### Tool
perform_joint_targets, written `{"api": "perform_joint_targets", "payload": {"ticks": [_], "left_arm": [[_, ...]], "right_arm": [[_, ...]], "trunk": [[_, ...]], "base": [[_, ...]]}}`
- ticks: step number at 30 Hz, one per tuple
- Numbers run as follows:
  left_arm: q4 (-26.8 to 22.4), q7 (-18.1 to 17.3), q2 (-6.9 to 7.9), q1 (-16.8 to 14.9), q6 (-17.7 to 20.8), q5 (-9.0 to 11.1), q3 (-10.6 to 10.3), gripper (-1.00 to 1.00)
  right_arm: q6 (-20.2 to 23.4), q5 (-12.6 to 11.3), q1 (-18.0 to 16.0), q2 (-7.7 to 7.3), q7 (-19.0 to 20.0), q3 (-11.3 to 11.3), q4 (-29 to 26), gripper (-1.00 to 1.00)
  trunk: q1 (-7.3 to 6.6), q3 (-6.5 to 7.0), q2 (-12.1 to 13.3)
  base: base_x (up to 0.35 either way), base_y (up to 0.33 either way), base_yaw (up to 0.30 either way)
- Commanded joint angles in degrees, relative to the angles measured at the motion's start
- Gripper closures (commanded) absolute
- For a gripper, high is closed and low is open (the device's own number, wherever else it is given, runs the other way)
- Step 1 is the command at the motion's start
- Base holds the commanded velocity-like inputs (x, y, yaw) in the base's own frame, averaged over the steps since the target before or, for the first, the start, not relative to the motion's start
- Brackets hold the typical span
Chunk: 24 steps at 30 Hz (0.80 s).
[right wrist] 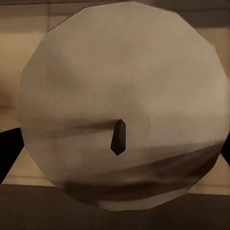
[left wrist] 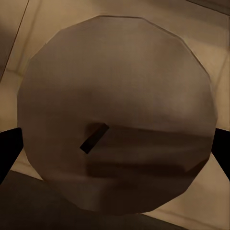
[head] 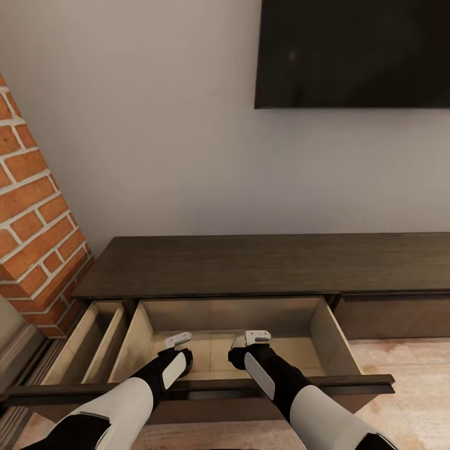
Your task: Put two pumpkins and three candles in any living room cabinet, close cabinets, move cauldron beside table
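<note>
Both grippers, left [head: 177, 342] and right [head: 253, 340], low inside the open cabinet [head: 262, 265] drawer at 6 o'clock, each clamped around a candle [left wrist: 117, 112], [right wrist: 122, 103]. Best released near the floor, upright, well apart.

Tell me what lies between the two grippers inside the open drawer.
Nothing: in the head view, only bare pale drawer floor separates the left gripper from the right gripper. Each wrist view shows a candle between its own fingers.
</note>
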Motion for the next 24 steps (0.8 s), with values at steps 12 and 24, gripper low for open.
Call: {"api": "perform_joint_targets", "payload": {"ticks": [12,24], "left_arm": [[-0.1,0.4,0.0,0.0,0.3,0.2,-0.5,1.0],[-0.2,0.4,0.0,0.0,0.3,0.2,-0.5,-1.0]], "right_arm": [[0.1,-0.3,-0.1,0.0,-0.5,0.2,-0.1,-1.0],[0.0,-0.3,-0.1,0.0,-0.5,0.2,-0.1,-1.0]], "trunk": [[-0.02,-0.06,0.0],[-0.02,-0.06,0.0]], "base": [[0.0,0.0,0.0],[0.0,0.0,0.0]]}}
